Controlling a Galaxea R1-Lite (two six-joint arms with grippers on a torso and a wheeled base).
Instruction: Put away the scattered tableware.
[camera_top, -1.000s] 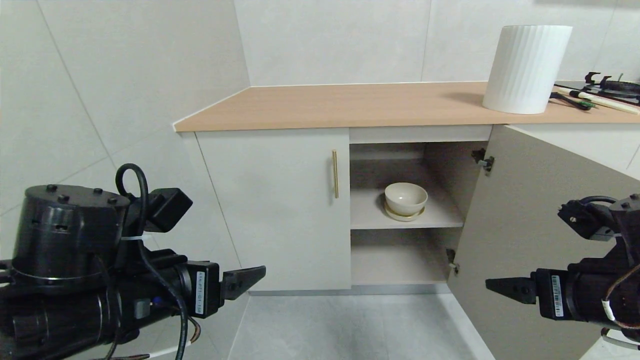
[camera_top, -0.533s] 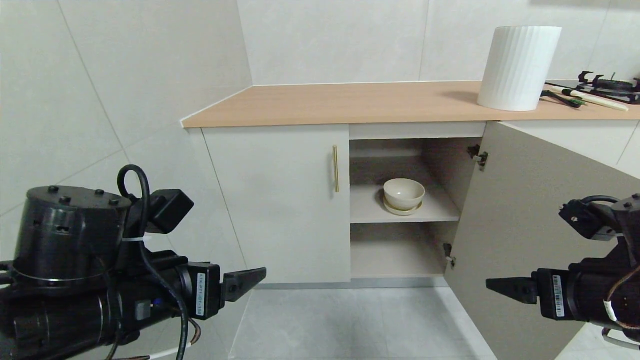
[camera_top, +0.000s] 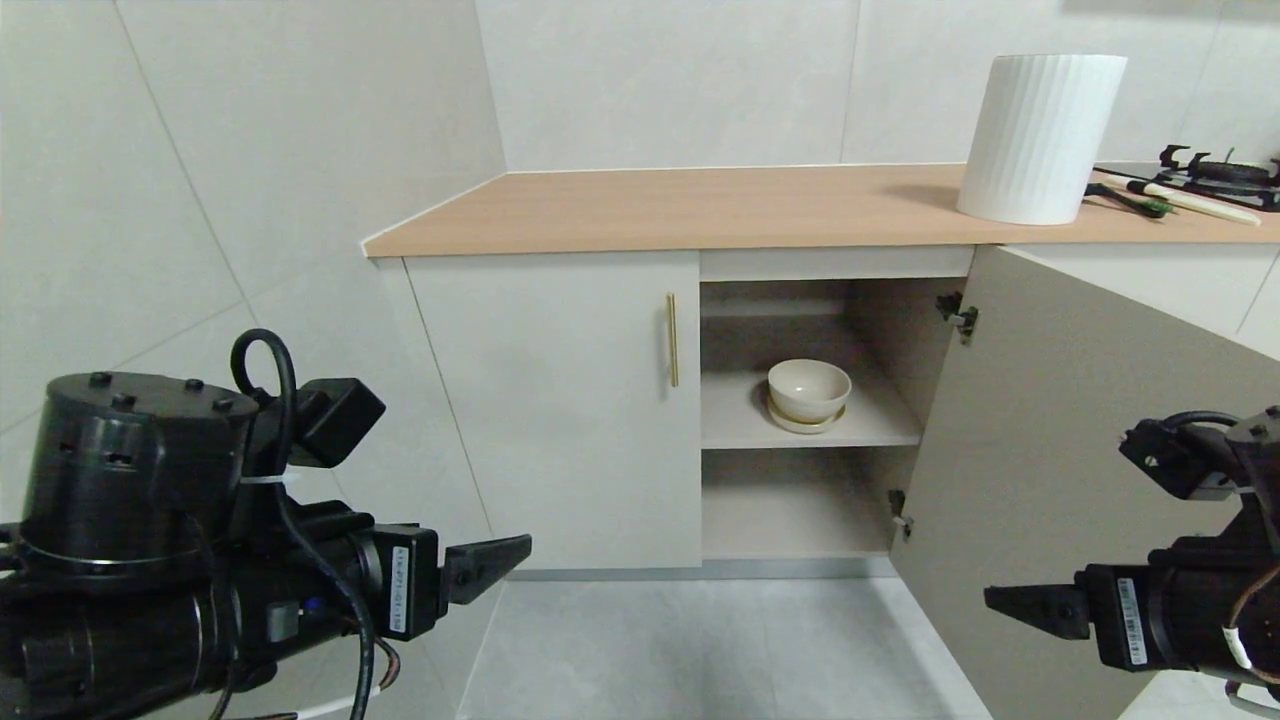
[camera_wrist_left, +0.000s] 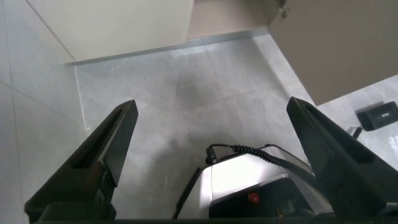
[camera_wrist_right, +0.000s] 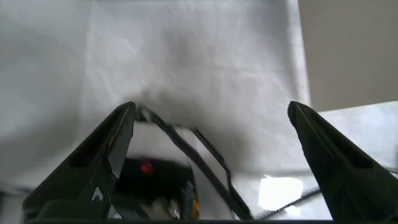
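A cream bowl (camera_top: 809, 387) sits on a small plate (camera_top: 800, 421) on the middle shelf of the open cabinet (camera_top: 810, 420). My left gripper (camera_top: 495, 560) is held low at the left, well short of the cabinet, open and empty; in the left wrist view its fingers (camera_wrist_left: 102, 158) stand wide apart over the floor. My right gripper (camera_top: 1030, 608) hangs low at the right in front of the open door (camera_top: 1040, 480), open and empty, its fingers (camera_wrist_right: 99, 158) spread apart.
The left cabinet door (camera_top: 560, 410) with a gold handle (camera_top: 671, 340) is closed. On the wooden countertop (camera_top: 700, 205) stands a white ribbed container (camera_top: 1040, 135), with utensils (camera_top: 1180, 195) at the far right. Grey floor (camera_top: 700, 650) lies open before the cabinet.
The head camera has shifted, so the cabinet looks slightly smaller and farther. The right gripper has dropped a little lower. The left arm has moved a little.
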